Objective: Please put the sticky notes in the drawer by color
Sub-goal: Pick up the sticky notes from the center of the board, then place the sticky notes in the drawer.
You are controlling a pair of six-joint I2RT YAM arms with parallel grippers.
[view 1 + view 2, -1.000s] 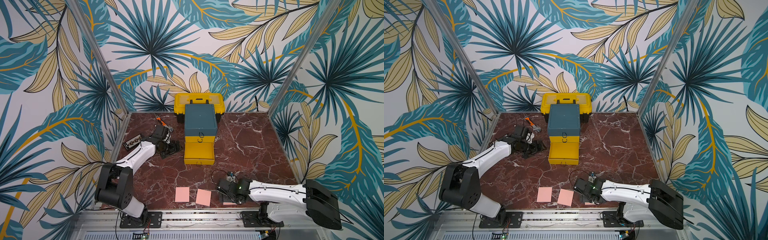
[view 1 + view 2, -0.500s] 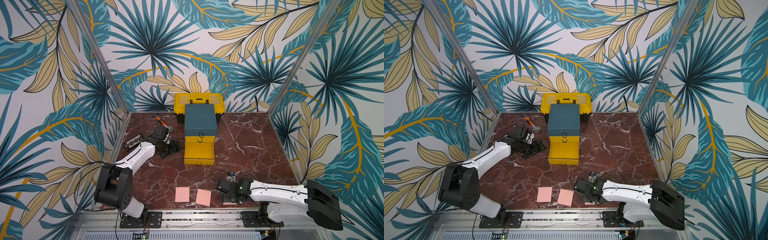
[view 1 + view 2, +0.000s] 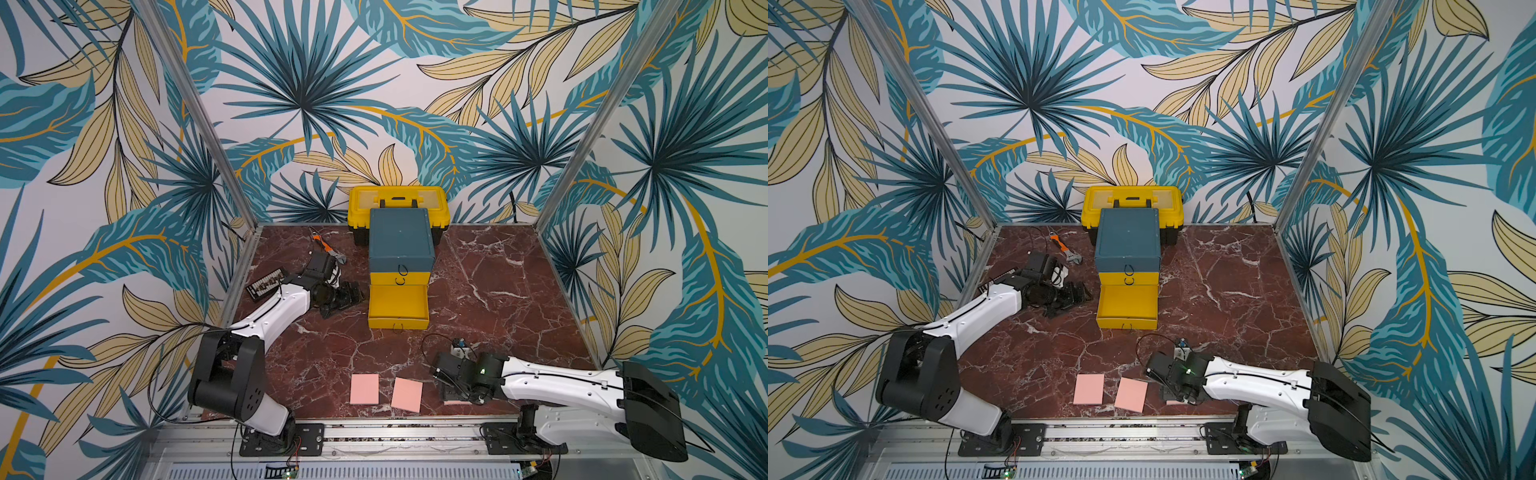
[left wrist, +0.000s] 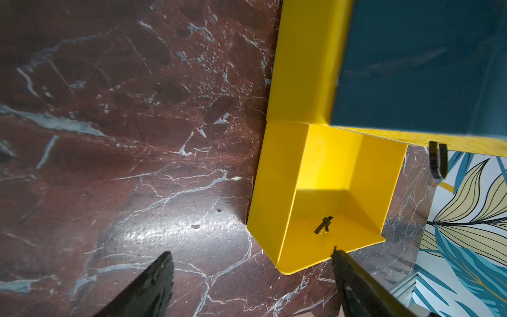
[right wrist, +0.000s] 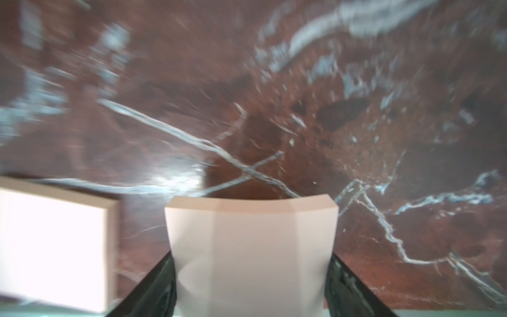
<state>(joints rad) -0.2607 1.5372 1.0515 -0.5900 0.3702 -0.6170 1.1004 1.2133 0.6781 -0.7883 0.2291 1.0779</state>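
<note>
The teal drawer (image 3: pixel 401 239) (image 3: pixel 1127 237) stands mid-table with its bottom yellow drawer (image 3: pixel 398 305) (image 4: pixel 323 175) pulled out and nothing in it. Two salmon pink sticky notes (image 3: pixel 364 388) (image 3: pixel 407 394) lie flat near the front edge. My right gripper (image 3: pixel 455 392) (image 5: pixel 251 255) is low at the front, shut on a third pink pad (image 5: pixel 251 241), which bows slightly between the fingers. Another pink pad (image 5: pixel 52 247) lies beside it. My left gripper (image 3: pixel 349 297) (image 4: pixel 251 254) rests open just left of the open drawer, holding nothing.
A yellow toolbox (image 3: pixel 398 203) sits behind the drawer cabinet against the back wall. An orange-handled tool (image 3: pixel 328 249) and a black keypad (image 3: pixel 266 282) lie at the back left. A small blue-and-white part (image 3: pixel 459 345) sits by the right wrist. Walls close three sides.
The right gripper's jaws have drawn in a little round the pink pad. Both arms stay about where they were.
</note>
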